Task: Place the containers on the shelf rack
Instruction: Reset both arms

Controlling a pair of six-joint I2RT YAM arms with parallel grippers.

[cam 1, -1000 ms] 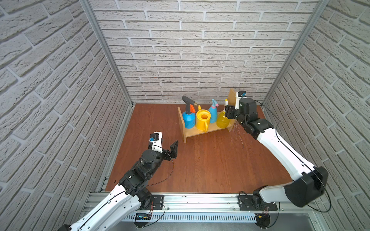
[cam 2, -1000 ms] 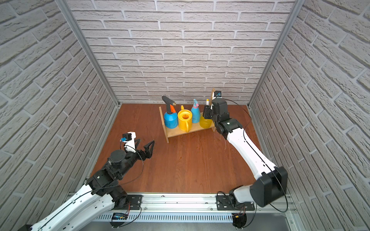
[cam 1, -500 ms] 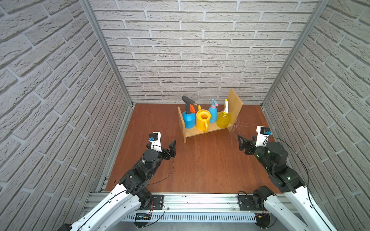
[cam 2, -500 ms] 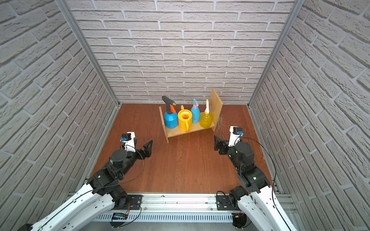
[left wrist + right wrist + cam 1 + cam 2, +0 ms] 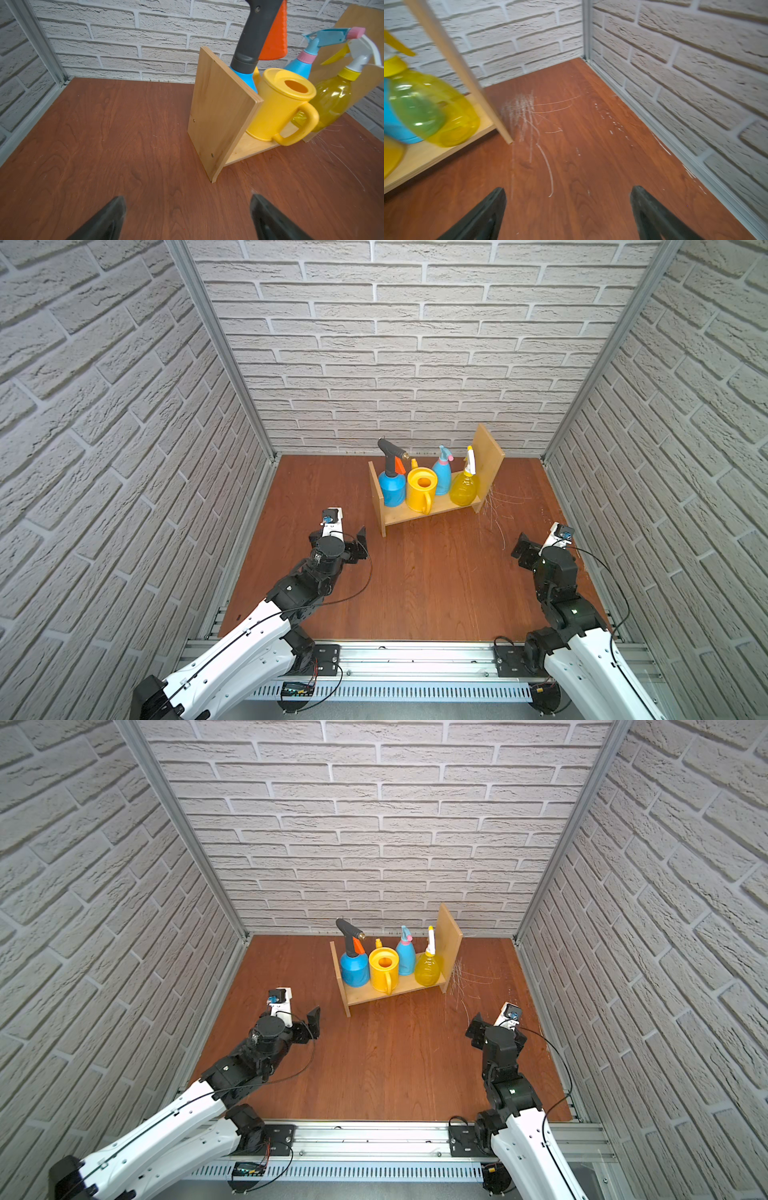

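1. The blue pump sprayer (image 5: pixel 391 489), yellow plastic watering can (image 5: pixel 420 489), blue teardrop spray bottle (image 5: pixel 441 479) and clear yellow spray bottle (image 5: pixel 463 489) stand on the light wooden shelf rack (image 5: pixel 490 458), just right of centre in both top views.
2. My left end effector (image 5: pixel 187 198) and right end effector (image 5: pixel 568 189) — both wide open, empty.
3. Placing looks done — I'd park both well apart from the rack, nudging nothing.

A light wooden shelf rack (image 5: pixel 399 516), one side panel taller, stands ahead, between the left gripper (image 5: pixel 187 209) and the right gripper (image 5: pixel 568 199). Upright on its board, starting from the left gripper's side: a blue pump sprayer with black-orange head (image 5: pixel 392 489), a yellow plastic watering can (image 5: pixel 422 491), a blue teardrop spray bottle (image 5: pixel 441 477) and a clear yellow spray bottle (image 5: pixel 463 490).
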